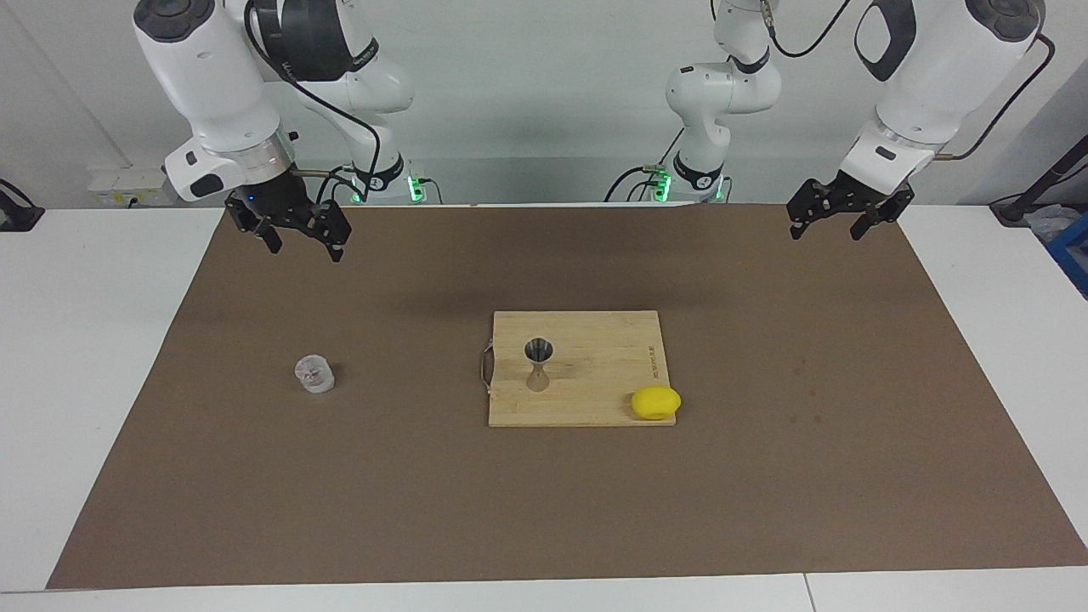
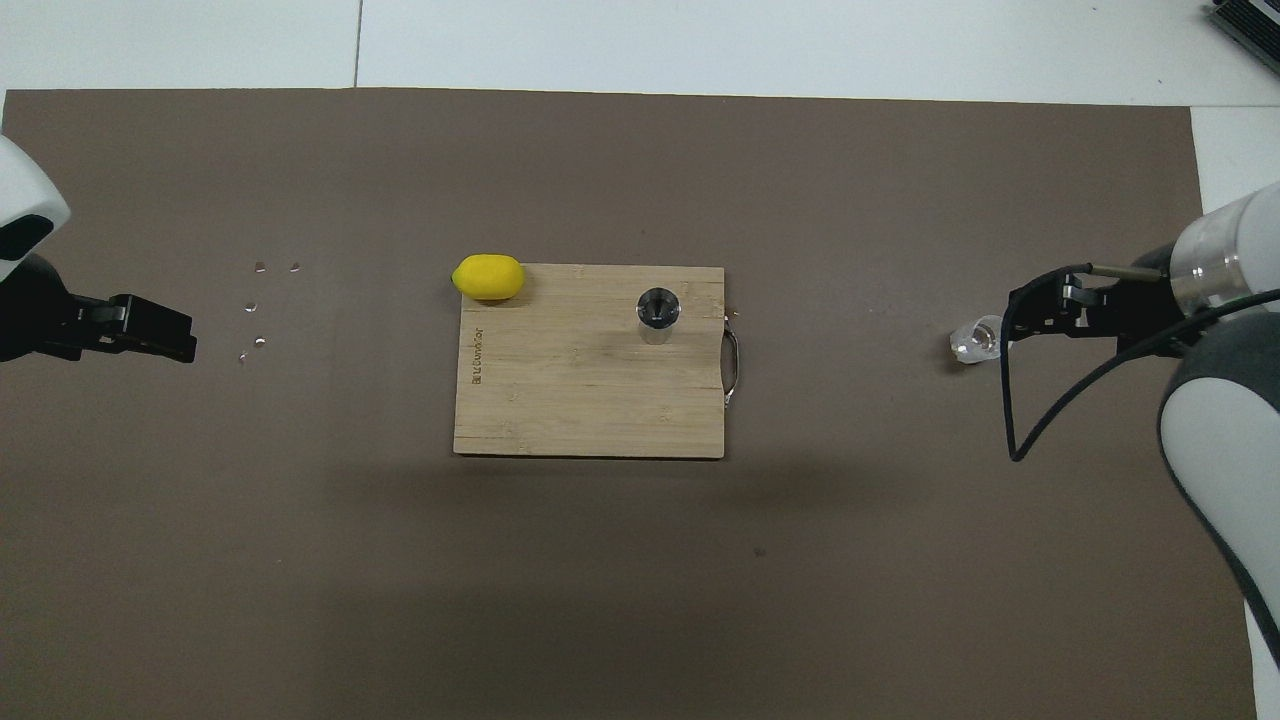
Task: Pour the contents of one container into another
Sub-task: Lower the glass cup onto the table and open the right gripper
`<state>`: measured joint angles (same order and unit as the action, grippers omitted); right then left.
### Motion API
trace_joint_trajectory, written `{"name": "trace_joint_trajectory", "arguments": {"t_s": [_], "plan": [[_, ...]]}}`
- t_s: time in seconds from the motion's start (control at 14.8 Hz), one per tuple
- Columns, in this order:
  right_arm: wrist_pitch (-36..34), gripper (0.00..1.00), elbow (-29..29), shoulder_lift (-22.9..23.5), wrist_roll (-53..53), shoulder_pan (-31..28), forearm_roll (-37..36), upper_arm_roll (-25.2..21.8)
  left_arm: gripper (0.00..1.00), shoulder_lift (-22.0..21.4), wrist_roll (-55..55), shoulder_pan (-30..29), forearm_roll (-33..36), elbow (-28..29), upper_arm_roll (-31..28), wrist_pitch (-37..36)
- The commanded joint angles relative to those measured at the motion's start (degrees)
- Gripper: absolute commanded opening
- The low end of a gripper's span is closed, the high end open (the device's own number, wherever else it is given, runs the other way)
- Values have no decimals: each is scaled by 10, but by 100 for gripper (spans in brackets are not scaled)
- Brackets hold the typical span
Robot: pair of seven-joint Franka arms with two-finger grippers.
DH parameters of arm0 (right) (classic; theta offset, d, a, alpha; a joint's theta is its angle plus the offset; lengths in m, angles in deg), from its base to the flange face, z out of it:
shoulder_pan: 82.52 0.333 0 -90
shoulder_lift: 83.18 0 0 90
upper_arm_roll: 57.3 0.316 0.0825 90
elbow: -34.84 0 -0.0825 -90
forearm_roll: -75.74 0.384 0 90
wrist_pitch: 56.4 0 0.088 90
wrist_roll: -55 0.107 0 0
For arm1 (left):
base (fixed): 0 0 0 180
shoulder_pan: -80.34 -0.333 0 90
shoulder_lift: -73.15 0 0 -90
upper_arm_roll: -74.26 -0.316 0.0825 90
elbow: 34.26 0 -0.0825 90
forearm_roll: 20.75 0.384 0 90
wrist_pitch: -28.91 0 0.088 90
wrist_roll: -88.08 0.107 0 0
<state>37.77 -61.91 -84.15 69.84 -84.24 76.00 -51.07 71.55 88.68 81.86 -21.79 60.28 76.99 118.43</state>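
Cup and jigger sit apart on a brown mat (image 1: 765,476) that covers most of the white table (image 1: 93,340). Largest on the mat is a wooden cutting board (image 1: 595,399) at the middle, with a metal handle on its edge toward the right arm's end. A yellow lemon (image 1: 655,402) lies at the board's corner farthest from the robots, toward the left arm's end. The silvery jigger (image 1: 538,364) stands upright on the board near the handle. The clear cup (image 1: 314,373) stands on the mat well apart from the board, toward the right arm's end. The right gripper (image 1: 297,246) hangs in the air with its fingers apart and empty, raised well clear of the cup and roughly above it. The left gripper (image 1: 831,228) waits, fingers apart and empty, above the mat's corner at its own end. A few small droplets (image 2: 256,305) dot the mat there.
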Motion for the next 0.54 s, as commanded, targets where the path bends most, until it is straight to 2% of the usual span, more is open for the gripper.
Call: {"name": "trace_joint_trajectory", "arguments": {"t_s": [0.0,0.47], "plan": [[-23,100,11,4,-39,-3,-10,3,100,-5,0,7,-2,5,-7,3],[-19,100,10,3,-31,-3,-10,3,100,-5,0,7,-2,5,-7,3]]}}
